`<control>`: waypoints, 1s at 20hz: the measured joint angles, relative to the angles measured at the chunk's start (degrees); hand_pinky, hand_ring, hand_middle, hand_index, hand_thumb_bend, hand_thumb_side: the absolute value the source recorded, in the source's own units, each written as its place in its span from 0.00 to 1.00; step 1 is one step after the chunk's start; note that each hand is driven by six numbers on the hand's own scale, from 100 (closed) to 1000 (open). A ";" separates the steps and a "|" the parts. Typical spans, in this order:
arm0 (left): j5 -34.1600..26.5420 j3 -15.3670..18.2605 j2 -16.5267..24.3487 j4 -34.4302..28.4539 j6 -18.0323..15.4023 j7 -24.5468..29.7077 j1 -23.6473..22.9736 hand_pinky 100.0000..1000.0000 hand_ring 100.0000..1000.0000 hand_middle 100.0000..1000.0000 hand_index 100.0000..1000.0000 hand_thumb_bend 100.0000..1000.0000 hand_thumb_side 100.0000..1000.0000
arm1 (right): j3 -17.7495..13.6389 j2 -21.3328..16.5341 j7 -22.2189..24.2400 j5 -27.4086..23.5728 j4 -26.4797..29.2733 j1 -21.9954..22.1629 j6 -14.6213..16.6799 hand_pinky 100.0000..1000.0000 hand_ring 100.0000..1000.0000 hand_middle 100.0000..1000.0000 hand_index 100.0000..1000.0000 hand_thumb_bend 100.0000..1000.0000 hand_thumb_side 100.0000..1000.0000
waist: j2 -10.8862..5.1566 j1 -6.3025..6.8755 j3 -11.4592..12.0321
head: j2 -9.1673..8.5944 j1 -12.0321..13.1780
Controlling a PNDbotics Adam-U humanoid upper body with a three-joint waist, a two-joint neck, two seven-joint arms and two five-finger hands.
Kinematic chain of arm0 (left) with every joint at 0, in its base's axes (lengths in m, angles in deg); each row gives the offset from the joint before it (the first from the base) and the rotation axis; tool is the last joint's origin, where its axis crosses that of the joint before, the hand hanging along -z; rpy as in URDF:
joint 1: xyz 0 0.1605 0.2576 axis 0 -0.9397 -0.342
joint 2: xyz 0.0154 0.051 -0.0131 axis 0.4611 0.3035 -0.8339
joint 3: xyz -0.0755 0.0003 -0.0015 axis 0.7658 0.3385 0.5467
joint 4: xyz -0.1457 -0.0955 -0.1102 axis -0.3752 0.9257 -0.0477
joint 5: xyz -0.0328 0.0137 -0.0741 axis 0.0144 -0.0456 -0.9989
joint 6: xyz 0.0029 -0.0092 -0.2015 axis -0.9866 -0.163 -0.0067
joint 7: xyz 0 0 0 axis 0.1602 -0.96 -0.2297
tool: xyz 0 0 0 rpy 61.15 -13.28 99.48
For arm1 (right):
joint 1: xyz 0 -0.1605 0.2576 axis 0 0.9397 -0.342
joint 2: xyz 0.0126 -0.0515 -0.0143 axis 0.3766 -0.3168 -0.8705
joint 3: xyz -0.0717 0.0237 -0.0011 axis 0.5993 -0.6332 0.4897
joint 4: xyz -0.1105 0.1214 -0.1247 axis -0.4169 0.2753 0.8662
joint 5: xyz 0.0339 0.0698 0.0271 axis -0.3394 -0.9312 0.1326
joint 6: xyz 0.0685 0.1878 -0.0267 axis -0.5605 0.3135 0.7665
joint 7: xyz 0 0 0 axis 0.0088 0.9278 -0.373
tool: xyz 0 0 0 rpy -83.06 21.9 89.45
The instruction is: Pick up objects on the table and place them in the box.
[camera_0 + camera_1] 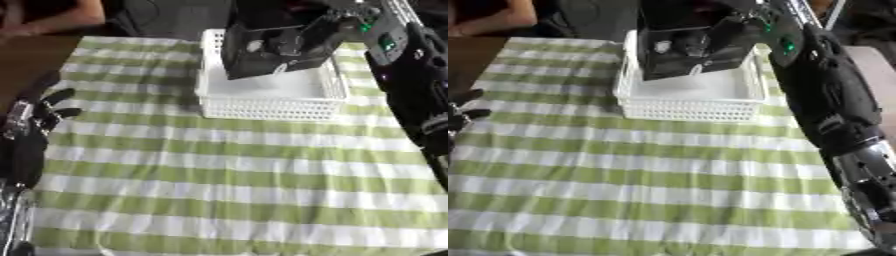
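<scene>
Home-like dining setting, green-and-white striped tablecloth, wooden table

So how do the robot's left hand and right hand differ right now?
The right hand reaches over the white plastic lattice basket, fingers curled round a dark boxy object; the left hand carries nothing, fingers relaxed. The right hand is at the far side of the green-and-white striped cloth; the left hand idles at its left edge. Both are black.

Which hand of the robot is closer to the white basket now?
Right. The right hand holds a black box-like object directly above the white basket. The left hand rests open at the table's left edge, far from it.
</scene>
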 measured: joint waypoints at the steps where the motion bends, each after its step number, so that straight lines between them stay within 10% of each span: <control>1: -0.09 -0.15 -0.17 0.00 0.03 0.09 0.06 0.71 0.86 0.97 0.89 0.00 1.00 | -0.30 0.27 -0.35 1.03 -0.44 -0.01 -0.04 0.00 0.19 0.25 0.35 0.00 0.23 | 0.15 0.03 0.22 | -0.16 -0.37; 5: -0.24 -0.43 -0.39 -0.01 -0.06 0.46 0.89 0.71 0.86 0.97 0.89 0.00 1.00 | -2.26 1.22 -3.95 5.55 -2.85 -0.07 -0.67 0.00 0.28 0.34 0.44 0.00 0.25 | 0.81 0.24 1.10 | -0.79 -1.33; 10: -0.48 -0.60 -0.41 -0.01 -0.07 0.65 1.04 0.71 0.86 0.97 0.89 0.00 1.00 | -4.17 1.87 -11.17 10.90 -5.46 -0.08 -1.72 0.45 0.58 0.66 0.69 0.01 0.36 | 1.23 0.27 1.71 | -1.14 -2.07; 20: -0.59 -0.60 -0.82 -0.02 0.03 0.75 1.04 0.71 0.86 0.97 0.89 0.00 1.00 | -4.89 1.86 -15.88 17.26 -8.16 0.23 -1.49 0.88 0.88 0.91 0.91 0.32 0.59 | 1.24 0.27 1.66 | -1.15 -2.22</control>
